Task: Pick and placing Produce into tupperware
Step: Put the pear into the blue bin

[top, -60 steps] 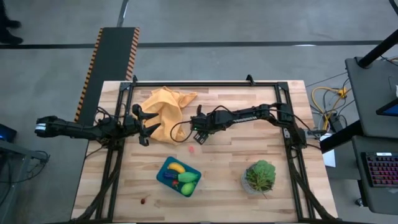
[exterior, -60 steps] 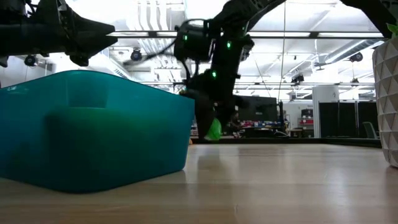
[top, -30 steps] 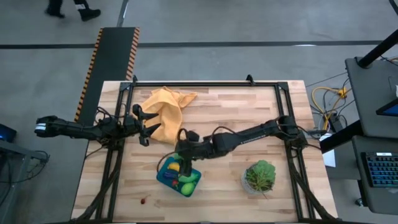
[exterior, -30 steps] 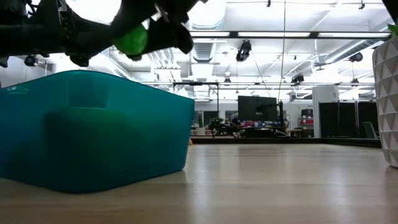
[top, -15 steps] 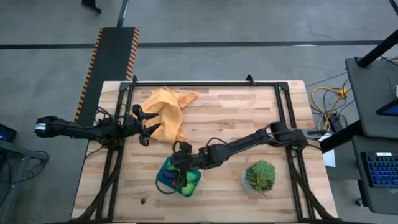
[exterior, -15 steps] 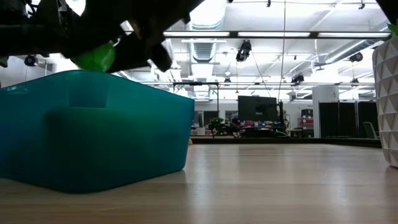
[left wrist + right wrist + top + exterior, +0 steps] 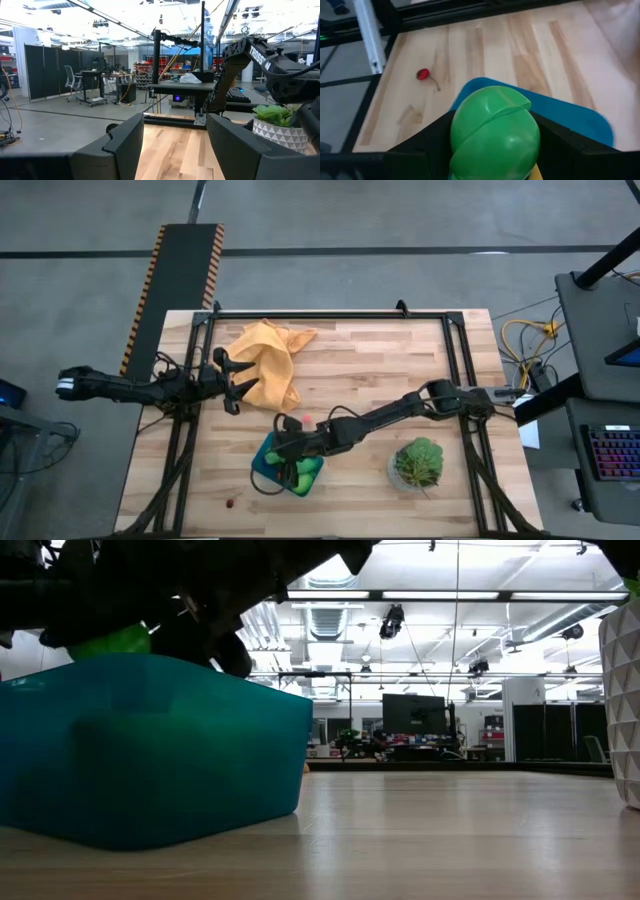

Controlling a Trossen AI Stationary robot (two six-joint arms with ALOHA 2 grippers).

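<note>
The teal tupperware (image 7: 260, 466) stands near the table's near edge, left of centre, and shows large in the low view (image 7: 150, 755). Green pieces (image 7: 300, 476) and a yellow one (image 7: 536, 173) lie inside it. My right gripper (image 7: 284, 451) hangs over the tupperware, shut on a green toy produce piece (image 7: 495, 131), which sits just above the rim (image 7: 108, 642). A small pink piece (image 7: 307, 420) lies on the wood beyond the tupperware, and a red piece (image 7: 231, 502) near the near edge. My left gripper (image 7: 232, 386) waits open at the table's left side. My right gripper pinches the green piece by its two sides (image 7: 462, 142) between its dark fingers (image 7: 432, 140). The fingers slant down from the table's right. The piece is lifted clear, just over the tupperware's rim.
An orange-yellow cloth (image 7: 266, 363) lies crumpled at the far left, beside my left gripper. A leafy plant in a faceted pot (image 7: 418, 462) stands near the near right, close to my right arm. Bare wood lies between them and along the far edge.
My right gripper has carried the green piece from near the cloth toward the table's near edge, across to the tupperware. Over the last second it has sunk from well above the tupperware's rim to just over it, shifting toward the table's left, still shut on the piece.
</note>
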